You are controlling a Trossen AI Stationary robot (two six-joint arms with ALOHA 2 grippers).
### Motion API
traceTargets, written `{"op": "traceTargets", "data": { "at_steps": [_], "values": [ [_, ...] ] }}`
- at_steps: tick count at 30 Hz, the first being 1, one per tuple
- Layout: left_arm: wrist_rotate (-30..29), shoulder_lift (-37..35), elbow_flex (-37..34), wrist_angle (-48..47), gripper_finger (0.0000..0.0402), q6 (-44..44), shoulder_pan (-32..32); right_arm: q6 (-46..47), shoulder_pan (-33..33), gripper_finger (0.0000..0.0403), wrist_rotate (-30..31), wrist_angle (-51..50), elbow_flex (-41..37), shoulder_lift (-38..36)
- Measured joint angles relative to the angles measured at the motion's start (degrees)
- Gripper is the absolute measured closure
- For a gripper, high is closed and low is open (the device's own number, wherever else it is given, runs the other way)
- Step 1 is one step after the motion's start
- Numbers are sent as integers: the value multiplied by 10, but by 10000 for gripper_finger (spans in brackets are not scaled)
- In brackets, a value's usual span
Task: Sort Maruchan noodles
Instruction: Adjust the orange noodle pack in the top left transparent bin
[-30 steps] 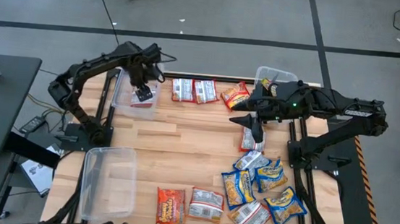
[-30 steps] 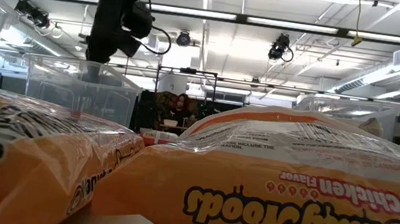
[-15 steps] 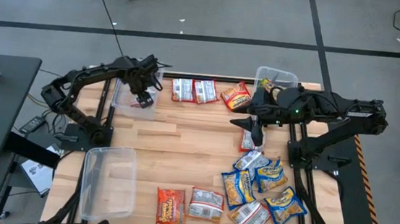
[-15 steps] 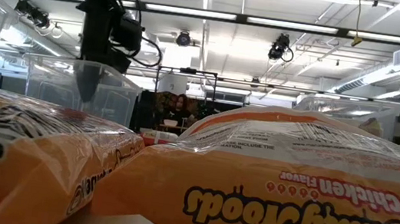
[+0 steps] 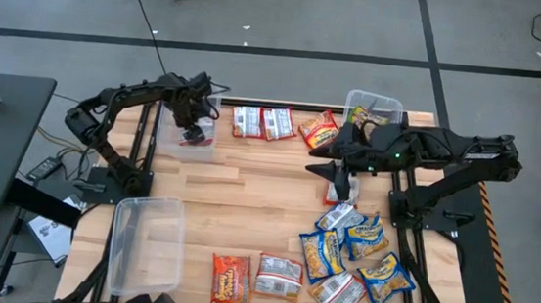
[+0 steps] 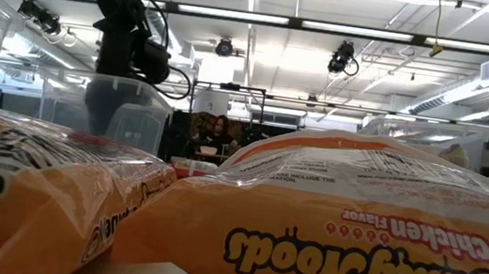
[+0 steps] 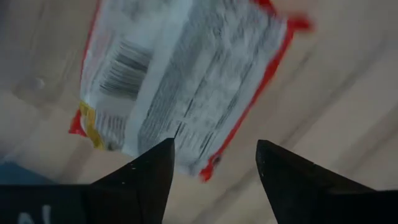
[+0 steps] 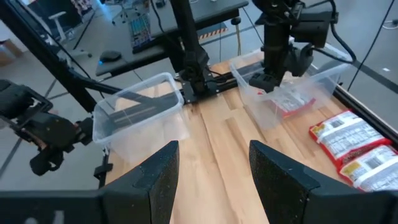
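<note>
1. Nearest the front edge of the table, we count two unsorted packets side by side: an orange-red packet (image 5: 231, 278) and a red-and-white packet (image 5: 279, 277). To their left stands the near clear bin (image 5: 120, 256), which appears empty
2. To the right of that pair lies a loose cluster of packets (image 5: 355, 257), mostly blue-and-yellow and overlapping one another. We judge this the largest share of the work left
3. At mid-table the right gripper (image 5: 331, 170) hangs with its fingers spread and nothing between them, as the right wrist view confirms. It holds nothing. A single packet (image 5: 338, 192) lies on the wood well below it, and the fingers do not touch it
4. Along the far edge, three more Maruchan noodles packets (image 5: 277, 124) lie in a row on the bare table, not yet binned
5. At the far left, the far-left bin (image 5: 160, 132) holds a red-edged packet (image 7: 186, 81). The left gripper (image 5: 191, 125) reaches down inside this bin with its fingers (image 7: 146, 180) parted. The packet lies flat beneath the tips, and we judge that it is not pinched
6. At the far right, the far-right bin (image 5: 354, 98) contains at least one packet, though we cannot tell how many
7. In our judgement the sort is at an early stage: few packets sit in bins, and most lie on the table
</note>
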Motion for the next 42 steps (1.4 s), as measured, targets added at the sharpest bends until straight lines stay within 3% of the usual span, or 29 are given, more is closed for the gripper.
{"op": "traceTargets", "data": {
  "at_steps": [6,20,24,31,42],
  "values": [
    [-28,25,-3,6,194,117,-10,20,0,203,2,0,0,19],
    [-78,43,-32,99,184,102,-39,36,17,203,16,12,0,37],
    [-74,45,-31,114,234,86,-40,29,18,203,17,13,0,38],
    [-71,48,-31,132,388,56,-41,26,18,206,17,13,0,38],
    [-61,-16,-17,38,398,67,-32,16,18,220,13,12,0,34]
  ]
}}
